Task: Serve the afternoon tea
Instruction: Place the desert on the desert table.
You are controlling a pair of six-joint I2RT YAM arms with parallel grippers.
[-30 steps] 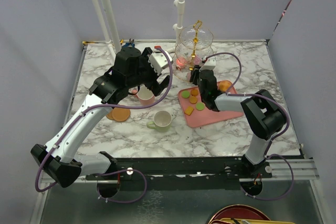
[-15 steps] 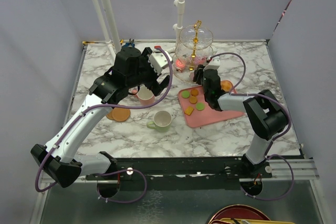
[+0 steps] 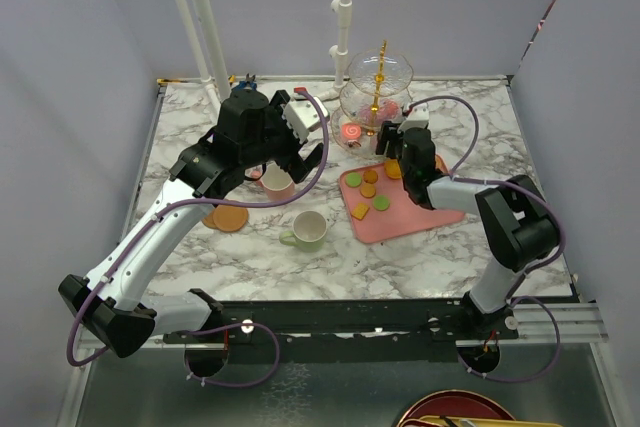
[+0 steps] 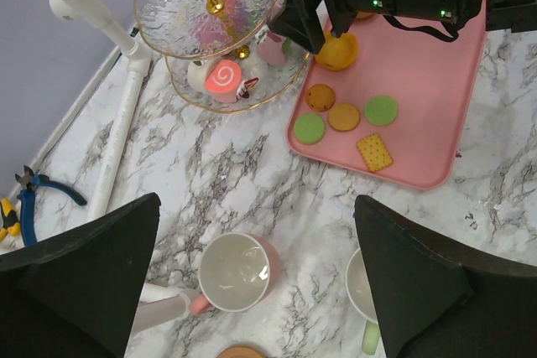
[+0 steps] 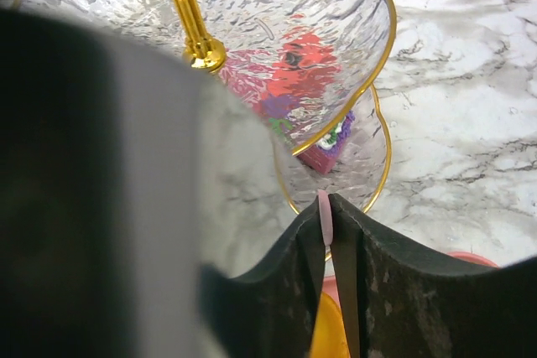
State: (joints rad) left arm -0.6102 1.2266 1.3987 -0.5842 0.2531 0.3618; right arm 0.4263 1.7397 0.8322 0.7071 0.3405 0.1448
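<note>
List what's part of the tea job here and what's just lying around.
Job: glass tiered stand, roll cake on it, loose biscuits, pink tray, pink mug, green mug, brown coaster.
Lying about: blue pliers, white pipe.

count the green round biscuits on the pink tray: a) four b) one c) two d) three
c: two green round biscuits lie on the pink tray, one at its far left corner and one further along, with brown ones between them.
</note>
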